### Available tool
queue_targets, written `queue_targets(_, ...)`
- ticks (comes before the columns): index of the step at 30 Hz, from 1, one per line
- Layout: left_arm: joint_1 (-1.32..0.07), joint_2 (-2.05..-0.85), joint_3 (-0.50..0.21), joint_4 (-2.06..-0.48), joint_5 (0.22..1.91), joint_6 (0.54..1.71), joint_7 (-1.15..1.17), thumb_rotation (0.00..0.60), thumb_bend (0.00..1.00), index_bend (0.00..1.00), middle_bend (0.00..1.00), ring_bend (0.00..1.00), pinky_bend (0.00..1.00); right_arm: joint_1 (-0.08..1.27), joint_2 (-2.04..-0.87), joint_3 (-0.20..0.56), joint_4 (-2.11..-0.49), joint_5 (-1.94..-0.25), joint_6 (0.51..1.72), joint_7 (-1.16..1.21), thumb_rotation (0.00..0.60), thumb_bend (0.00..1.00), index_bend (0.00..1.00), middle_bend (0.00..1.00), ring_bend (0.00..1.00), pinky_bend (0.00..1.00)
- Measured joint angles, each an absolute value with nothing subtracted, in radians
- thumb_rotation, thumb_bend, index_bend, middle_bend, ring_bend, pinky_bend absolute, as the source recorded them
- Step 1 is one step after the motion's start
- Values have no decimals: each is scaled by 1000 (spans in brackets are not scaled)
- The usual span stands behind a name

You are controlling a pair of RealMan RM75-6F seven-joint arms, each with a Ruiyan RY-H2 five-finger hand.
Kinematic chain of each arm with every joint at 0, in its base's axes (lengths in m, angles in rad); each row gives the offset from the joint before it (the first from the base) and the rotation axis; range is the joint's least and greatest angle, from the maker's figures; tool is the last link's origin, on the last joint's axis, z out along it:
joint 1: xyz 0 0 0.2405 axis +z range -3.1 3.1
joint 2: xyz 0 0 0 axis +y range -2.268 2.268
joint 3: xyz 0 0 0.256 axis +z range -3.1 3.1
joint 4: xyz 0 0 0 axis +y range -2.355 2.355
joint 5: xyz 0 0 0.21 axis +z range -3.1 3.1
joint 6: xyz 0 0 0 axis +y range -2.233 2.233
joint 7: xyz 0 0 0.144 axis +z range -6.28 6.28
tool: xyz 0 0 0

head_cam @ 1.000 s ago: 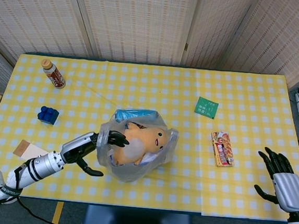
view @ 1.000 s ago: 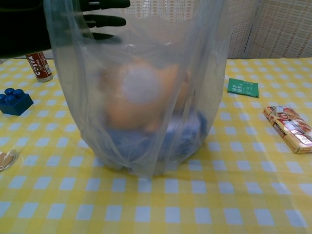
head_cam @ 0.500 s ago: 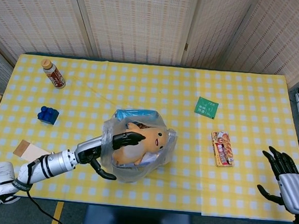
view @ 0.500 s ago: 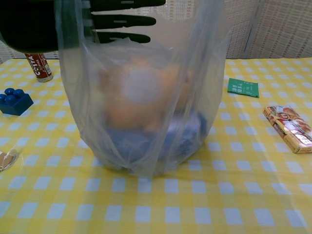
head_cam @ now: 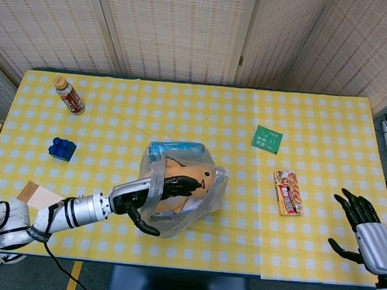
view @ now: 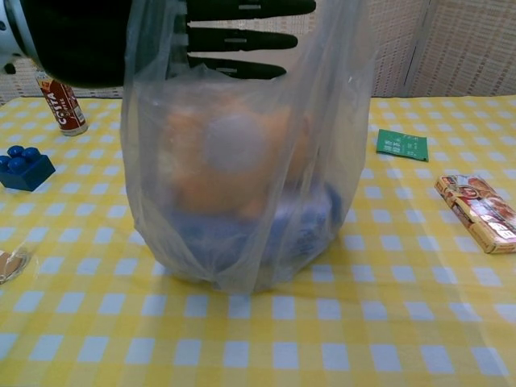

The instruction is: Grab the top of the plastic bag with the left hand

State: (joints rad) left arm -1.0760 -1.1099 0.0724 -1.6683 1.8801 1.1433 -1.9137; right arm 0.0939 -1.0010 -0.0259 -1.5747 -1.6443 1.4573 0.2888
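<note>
- Table (head_cam: 331, 123): yellow and white checked cloth.
- Plastic bag (view: 242, 161): clear, slightly milky.
- Plush toy (head_cam: 192, 178) inside it: orange; blue packet (head_cam: 174, 147) at the bag's far side.
- Left hand (head_cam: 150, 192): black fingers, silver wrist.
- Right hand (head_cam: 364, 231): black fingers, grey back.
- Toy brick (head_cam: 62, 149), far left: blue.
- Bottle (head_cam: 69, 95): brown-red label, tan cap.
- Card (head_cam: 267, 138): green.
- Snack box (head_cam: 288, 192), right: red and orange.

The left hand (head_cam: 150, 190) has reached further right into the plastic bag (head_cam: 180, 215) mouth.

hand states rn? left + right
Left hand: open, fingers stretched out inside the mouth of the plastic bag, not closed on it.
Right hand: open, fingers spread, holding nothing, above the table near its right edge.
</note>
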Motion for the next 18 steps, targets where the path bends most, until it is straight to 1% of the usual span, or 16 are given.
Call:
queue_targets(5, -1115, -1111, 79, -1650, 1893, 1152, -1986, 600, 133, 110, 73, 0, 32, 78, -998, -22, -1569, -1647, 1501, 303, 600, 291, 0, 0, 8, 0)
queue_targets(10, -1150, -1128, 85, -1630, 1890, 1141, -2066, 600, 133, 97, 74, 0, 36, 71, -993, -19, -1572, -1642, 1511, 320, 600, 291, 0, 0, 7, 0)
queue_targets(14, -1176, -1143, 98, -1607, 1907, 1154, -2156, 600, 132, 90, 73, 0, 41, 63, -989, -15, -1571, -1637, 1531, 334, 600, 290, 0, 0, 6, 0)
queue_targets(18, -1212, -1180, 110, -1576, 1913, 1158, -2207, 600, 132, 85, 73, 0, 43, 63, -987, -19, -1570, -1641, 1522, 339, 600, 292, 0, 0, 4, 0)
